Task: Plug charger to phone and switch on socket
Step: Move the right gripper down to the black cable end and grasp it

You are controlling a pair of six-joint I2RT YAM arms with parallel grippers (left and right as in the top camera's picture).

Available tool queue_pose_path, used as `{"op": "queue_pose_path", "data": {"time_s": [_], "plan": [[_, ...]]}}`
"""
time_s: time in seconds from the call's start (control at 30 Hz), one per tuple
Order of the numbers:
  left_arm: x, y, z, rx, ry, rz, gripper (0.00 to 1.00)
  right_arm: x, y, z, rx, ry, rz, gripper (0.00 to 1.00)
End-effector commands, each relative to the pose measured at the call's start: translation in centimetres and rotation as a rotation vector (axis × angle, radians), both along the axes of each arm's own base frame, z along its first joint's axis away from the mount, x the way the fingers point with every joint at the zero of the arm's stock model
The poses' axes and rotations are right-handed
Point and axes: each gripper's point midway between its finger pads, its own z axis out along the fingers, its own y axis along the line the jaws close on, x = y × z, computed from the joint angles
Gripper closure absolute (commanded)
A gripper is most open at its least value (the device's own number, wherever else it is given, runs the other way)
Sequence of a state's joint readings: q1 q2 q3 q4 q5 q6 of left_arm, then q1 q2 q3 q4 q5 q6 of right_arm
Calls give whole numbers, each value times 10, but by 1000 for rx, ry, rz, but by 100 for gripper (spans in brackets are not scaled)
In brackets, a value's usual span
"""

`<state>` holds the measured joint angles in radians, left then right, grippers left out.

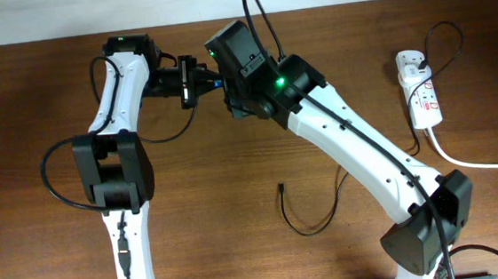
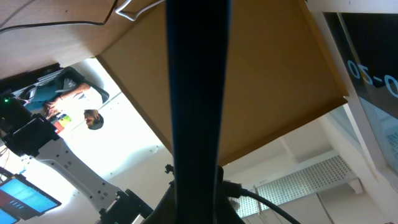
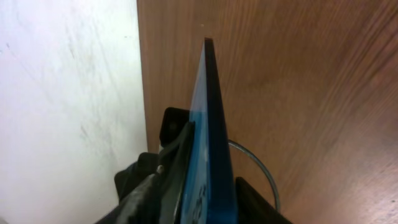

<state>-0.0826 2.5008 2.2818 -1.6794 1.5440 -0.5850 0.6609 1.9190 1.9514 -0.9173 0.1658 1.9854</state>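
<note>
The phone (image 1: 189, 80) is held on edge above the far middle of the table, between both grippers. My left gripper (image 1: 176, 80) is shut on it from the left; in the left wrist view the phone (image 2: 196, 93) is a dark upright bar in the jaws (image 2: 196, 208). My right gripper (image 1: 220, 82) is opening around it from the right; the right wrist view shows its blue screen edge-on (image 3: 208, 124) between the fingers (image 3: 208, 208). The charger's plug tip (image 1: 281, 188) lies loose on the table, its thin black cable (image 1: 310, 230) looping beside it. The socket (image 1: 419, 90) lies far right.
The socket's thick white cord (image 1: 473, 162) runs off the right edge. The right arm (image 1: 366, 157) crosses the table diagonally above part of the charger cable. The left arm (image 1: 117, 159) stands at the left. The table's far edge (image 3: 138, 62) is close behind the phone.
</note>
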Motion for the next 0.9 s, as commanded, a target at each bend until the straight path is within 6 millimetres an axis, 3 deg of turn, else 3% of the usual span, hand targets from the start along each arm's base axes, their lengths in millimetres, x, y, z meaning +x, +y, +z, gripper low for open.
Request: {"op": "queue_pose_path", "data": {"time_s": [0.0,0.03,0.1,0.17,0.23,0.27,0.33,0.37,0.4,0.47,0.5,0.57,0.63,0.7,0.73,0.8,0.87], "plan": [[4,2,5,-27,-2,13,100,7,7,24,-107,-142,187,40],[4,2,5,-28,-20,13,100,11,8,33,-163,-209,268,2],[10,1,3,-35,-114,12,100,15,-4,49,-233,-273,333,2],[16,1,-5,-5,-206,2,100,17,-36,79,-364,-370,456,1],[26,5,-33,142,-340,-24,100,-6,-54,113,-559,-586,924,2],[34,8,-42,195,-426,-26,100,-26,-62,111,-608,-628,1122,1],[48,11,-42,184,-697,-35,100,-74,-105,62,-634,-361,1332,1],[48,11,-42,178,-760,-44,100,-100,-119,34,-603,-194,1430,1],[48,11,-40,174,-809,-50,100,-112,-126,14,-573,-89,1459,2],[52,11,-21,173,-958,-58,100,-118,-127,-17,-521,6,1436,11],[58,17,-6,268,-1056,-74,100,-120,-123,-38,-482,25,1444,11],[72,52,13,676,-1163,-114,100,-135,-112,-69,-362,55,1476,11],[78,88,38,967,-1221,-112,100,-149,-108,-117,-321,99,1491,16],[73,91,39,984,-1205,-121,100,-160,-102,-156,-262,158,1397,38],[72,91,37,983,-1198,-125,100,-163,-101,-167,-255,170,1380,48],[72,89,37,981,-1197,-129,100,-176,-90,-192,-236,196,1333,59],[70,89,36,980,-1191,-133,100,-181,-81,-200,-232,201,1308,62]]}}
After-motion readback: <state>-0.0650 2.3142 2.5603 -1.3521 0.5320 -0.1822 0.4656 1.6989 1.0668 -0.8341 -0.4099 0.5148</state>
